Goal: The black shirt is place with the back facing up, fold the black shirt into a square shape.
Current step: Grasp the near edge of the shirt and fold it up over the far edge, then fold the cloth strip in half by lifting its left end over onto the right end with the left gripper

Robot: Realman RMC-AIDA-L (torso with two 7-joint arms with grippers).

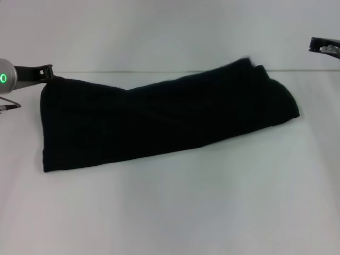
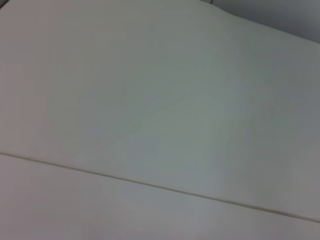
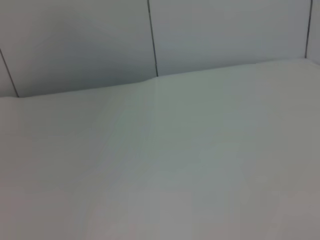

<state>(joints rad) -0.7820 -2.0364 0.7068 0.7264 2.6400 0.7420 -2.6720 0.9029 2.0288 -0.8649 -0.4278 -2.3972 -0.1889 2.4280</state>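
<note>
The black shirt (image 1: 159, 119) lies on the white table (image 1: 175, 207) folded into a long band. It runs from the near left up to the far right, and no lettering shows. My left gripper (image 1: 35, 87) is at the far left edge of the head view, shut. Its upper finger (image 1: 37, 71) ends right at the shirt's far left corner, and that corner is held between the fingers. My right gripper (image 1: 324, 45) shows only partly at the upper right edge, lifted and apart from the shirt's right end. Neither wrist view shows the shirt.
A thin seam (image 1: 159, 71) crosses the table behind the shirt. The left wrist view holds bare white table (image 2: 150, 100) with a seam (image 2: 150, 185). The right wrist view shows white table (image 3: 175, 165) meeting a panelled wall (image 3: 150, 40).
</note>
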